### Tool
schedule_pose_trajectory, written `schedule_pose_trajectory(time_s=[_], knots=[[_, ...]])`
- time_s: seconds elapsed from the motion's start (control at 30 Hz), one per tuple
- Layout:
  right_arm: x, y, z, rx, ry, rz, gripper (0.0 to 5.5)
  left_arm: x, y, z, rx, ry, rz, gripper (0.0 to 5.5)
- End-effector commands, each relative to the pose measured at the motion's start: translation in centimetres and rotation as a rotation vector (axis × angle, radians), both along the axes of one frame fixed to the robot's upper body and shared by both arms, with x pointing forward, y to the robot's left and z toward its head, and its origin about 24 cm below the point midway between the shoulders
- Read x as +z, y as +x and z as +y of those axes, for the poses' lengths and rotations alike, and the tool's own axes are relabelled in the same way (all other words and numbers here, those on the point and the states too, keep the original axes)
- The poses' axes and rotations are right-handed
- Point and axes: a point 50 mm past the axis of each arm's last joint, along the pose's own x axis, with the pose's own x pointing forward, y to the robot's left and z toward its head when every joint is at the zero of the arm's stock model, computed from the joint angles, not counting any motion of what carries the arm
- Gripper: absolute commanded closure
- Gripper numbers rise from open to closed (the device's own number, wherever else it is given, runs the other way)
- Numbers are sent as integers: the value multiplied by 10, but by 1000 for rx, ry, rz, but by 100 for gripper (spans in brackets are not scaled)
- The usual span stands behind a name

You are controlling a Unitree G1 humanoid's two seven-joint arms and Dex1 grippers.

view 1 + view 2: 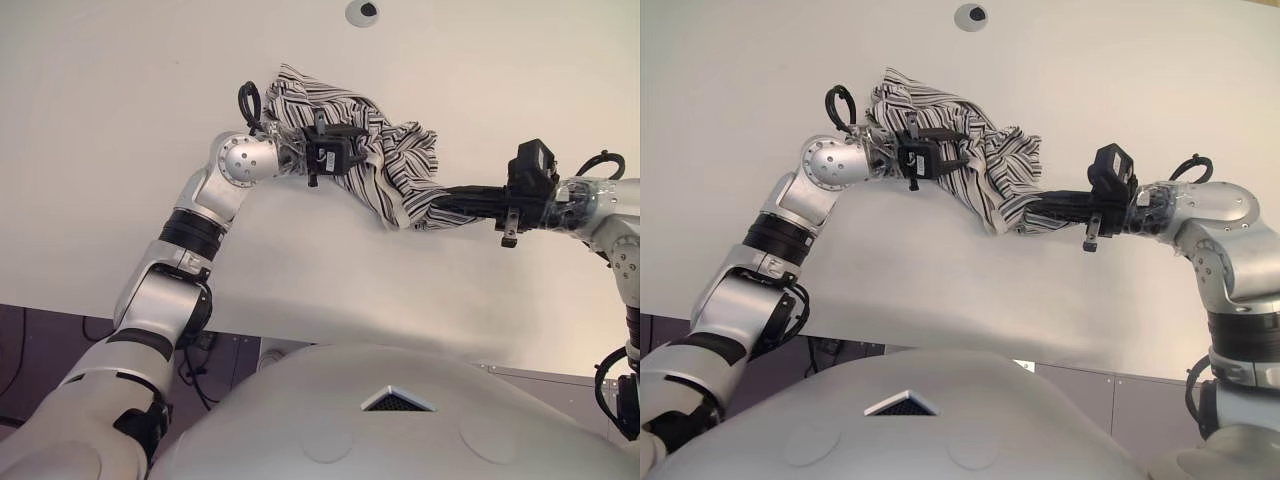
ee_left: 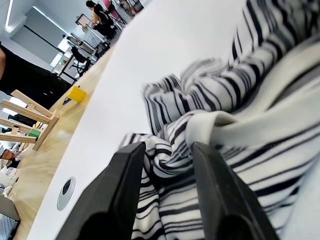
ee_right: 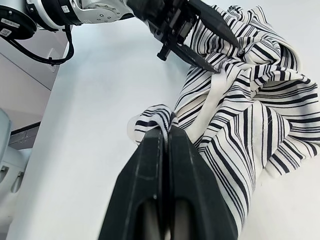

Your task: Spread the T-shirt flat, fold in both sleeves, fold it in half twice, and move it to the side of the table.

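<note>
Fingers [image 3: 150,165] of the right arm are pressed together, pinching a small fold at the edge of the T-shirt [image 1: 390,160]. The left arm's fingers [image 2: 125,185] are spread, with a bunch of striped cloth lying between them; whether they squeeze it cannot be told. The left arm rises from the near left, bends at the elbow and turns its wrist to the right, so its fingers point rightward into the far-left end of the cloth. The right arm comes in from the right with its forearm stretched leftward, roughly level, and its fingers meet the near-right end of the cloth. The black-and-white striped T-shirt is crumpled in a heap on the white worktop [image 1: 300,270], in the middle toward the far side, between the two arms. Its long axis runs from far left to near right, with the far-left end bunched higher and a narrower tail drawn toward the right fingers. A round cable port [image 1: 362,12] sits in the worktop beyond the heap.
</note>
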Motion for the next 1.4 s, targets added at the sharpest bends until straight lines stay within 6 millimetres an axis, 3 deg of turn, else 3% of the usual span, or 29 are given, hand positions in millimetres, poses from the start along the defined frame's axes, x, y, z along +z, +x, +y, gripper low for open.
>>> schedule_pose_trajectory(time_s=[0.03,0.53,0.87,1.03,1.1,1.17,1.27,1.4], knots=[[-3,2,5,5,-5,-15,548,2,5,3,-16,50,-53,382],[-9,7,10,-12,2,-41,548,1,10,-3,-68,90,-90,382],[-13,7,14,-40,21,-50,550,-7,5,-9,-133,117,-76,548],[-12,10,14,-44,23,-61,550,-3,9,-9,-131,100,-101,548],[-9,15,13,-63,26,-100,550,8,17,-10,-94,44,-141,548],[1,35,12,-173,79,-219,550,27,31,-9,-20,-27,-208,548],[29,84,7,-391,155,-440,550,67,65,6,157,-98,-303,548],[57,146,23,-541,177,-610,550,99,94,24,305,-66,-325,548]])
